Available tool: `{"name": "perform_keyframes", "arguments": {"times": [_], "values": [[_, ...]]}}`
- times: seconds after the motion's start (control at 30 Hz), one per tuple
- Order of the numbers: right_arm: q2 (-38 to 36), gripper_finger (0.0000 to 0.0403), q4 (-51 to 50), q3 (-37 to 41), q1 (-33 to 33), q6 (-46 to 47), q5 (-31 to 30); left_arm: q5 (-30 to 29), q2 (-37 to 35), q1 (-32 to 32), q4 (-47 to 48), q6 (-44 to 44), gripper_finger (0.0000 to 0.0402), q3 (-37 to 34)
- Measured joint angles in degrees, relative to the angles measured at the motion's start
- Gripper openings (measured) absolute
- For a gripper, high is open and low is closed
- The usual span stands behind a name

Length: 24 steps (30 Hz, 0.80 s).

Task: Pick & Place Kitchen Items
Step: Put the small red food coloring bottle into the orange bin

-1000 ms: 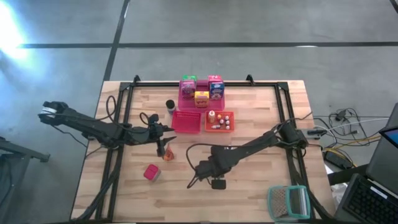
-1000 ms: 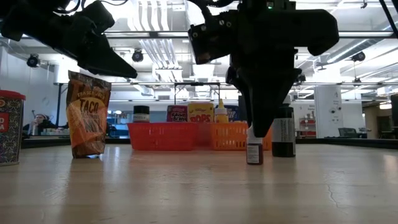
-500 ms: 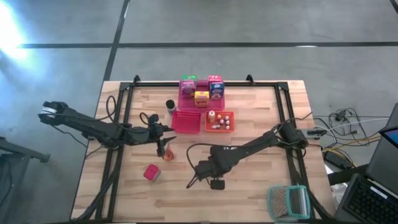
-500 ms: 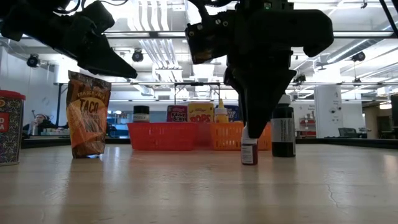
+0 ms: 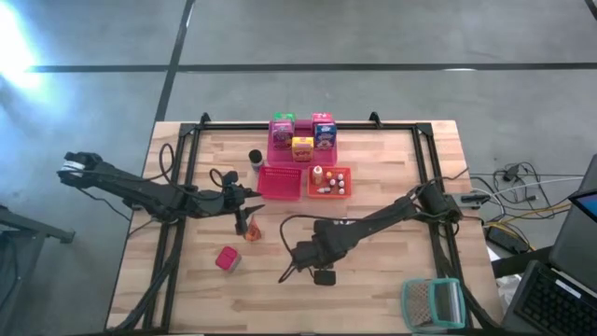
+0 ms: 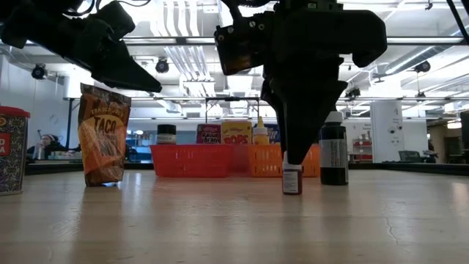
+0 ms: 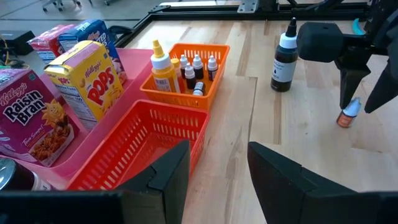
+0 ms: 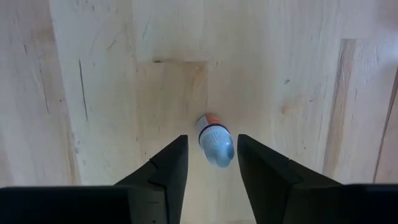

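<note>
Right wrist view: the right end effector, fingers spread, hangs over a small dropper bottle standing on the wooden surface, at about 6 o'clock from the orange tray. The bottle appears just set down and let go; next, lift away. The left end effector waits spread near the red tray.

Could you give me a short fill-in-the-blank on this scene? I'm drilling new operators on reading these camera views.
1. The right tool hangs over a small dropper bottle, its fingers ____ and not gripping it.
2. The yellow cereal carton is printed with the word ____.
3. The squeeze bottles stand in the ____ basket.
4. The pouch in the low view reads ____.

Missing words: open; POPS; orange; TACO
</note>
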<state>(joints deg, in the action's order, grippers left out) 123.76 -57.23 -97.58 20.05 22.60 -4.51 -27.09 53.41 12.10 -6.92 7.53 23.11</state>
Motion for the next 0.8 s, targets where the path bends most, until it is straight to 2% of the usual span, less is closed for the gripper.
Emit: {"name": "perform_keyframes", "arguments": {"times": [0.2,0.63,0.8], "values": [[0.0,0.0131,1.0,0.1,0.0,0.0,0.0,0.0,0.0,0.0,0.0,0.0,0.0168,0.0],[0.0,0.006,0.9,0.2,0.0,0.0,0.2,0.0,0.0,0.0,0.0,0.0,0.0168,0.0],[0.0,0.0062,0.9,0.2,0.0,0.0,0.2,0.0,0.0,0.0,0.0,0.0,0.0168,0.0]]}}
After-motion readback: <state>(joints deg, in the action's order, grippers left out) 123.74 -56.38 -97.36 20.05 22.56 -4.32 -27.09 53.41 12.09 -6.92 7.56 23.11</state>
